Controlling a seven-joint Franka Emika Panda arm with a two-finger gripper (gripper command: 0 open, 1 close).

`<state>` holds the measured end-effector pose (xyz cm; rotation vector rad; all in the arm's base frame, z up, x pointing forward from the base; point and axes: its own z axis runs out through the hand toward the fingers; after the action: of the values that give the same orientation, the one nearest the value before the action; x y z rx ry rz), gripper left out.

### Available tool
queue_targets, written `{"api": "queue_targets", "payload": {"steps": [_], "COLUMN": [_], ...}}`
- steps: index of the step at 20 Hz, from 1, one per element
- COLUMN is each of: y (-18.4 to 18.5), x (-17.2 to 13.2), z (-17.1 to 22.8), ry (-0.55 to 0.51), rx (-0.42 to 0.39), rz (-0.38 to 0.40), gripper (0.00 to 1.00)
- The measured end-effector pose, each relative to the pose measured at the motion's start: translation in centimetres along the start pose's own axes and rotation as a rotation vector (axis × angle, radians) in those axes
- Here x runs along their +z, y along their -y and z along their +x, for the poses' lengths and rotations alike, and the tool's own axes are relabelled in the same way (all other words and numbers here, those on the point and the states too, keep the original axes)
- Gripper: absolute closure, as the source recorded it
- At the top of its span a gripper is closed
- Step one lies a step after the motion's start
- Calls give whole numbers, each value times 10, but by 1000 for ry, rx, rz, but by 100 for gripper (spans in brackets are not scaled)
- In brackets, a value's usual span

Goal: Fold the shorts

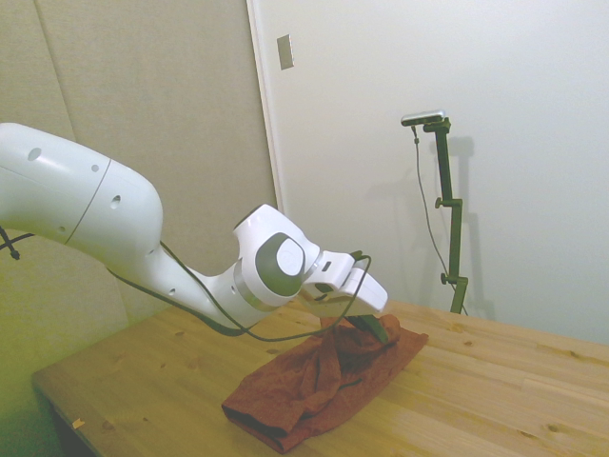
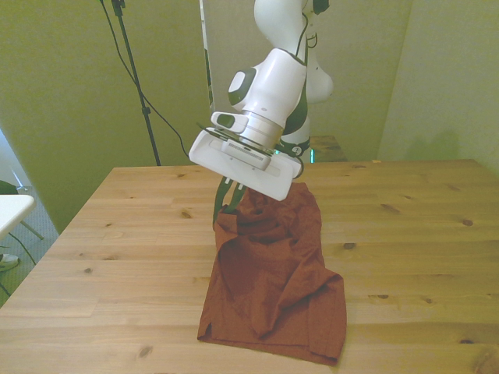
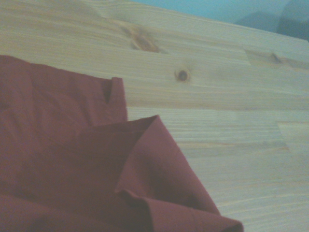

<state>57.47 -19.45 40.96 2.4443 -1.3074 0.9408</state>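
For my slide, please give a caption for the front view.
White Franka arm's gripper lifting one end of wrinkled rust-red fabric shorts above the wooden table.

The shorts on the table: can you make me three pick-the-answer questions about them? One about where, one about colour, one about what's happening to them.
1. Where do the shorts lie?
A. on the wooden table
B. on the floor
C. on a chair

2. What colour are the shorts?
A. blue
B. rust red
C. white

3. What state are the shorts in?
A. neatly folded flat
B. hanging fully in the air
C. one end lifted at the claw, the rest rumpled on the table

Answers:
1. A, since wood planks show all around the cloth.
2. B, as all three views show the same brick-red fabric.
3. C, as the front view shows the cloth rising to the claw, wrinkled below.
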Motion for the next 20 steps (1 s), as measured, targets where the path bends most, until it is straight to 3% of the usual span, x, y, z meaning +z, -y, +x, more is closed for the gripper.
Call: {"api": "queue_targets", "payload": {"steps": [4, 5, 9, 20], "y": [-21, -24, -34, -33], "x": [14, 17, 21, 13], "z": [24, 29, 44, 36], "ry": [8, 11, 33, 53], "rx": [46, 61, 110, 126], "rz": [-9, -10, 8, 18], "gripper": [100, 0, 0, 0]}}
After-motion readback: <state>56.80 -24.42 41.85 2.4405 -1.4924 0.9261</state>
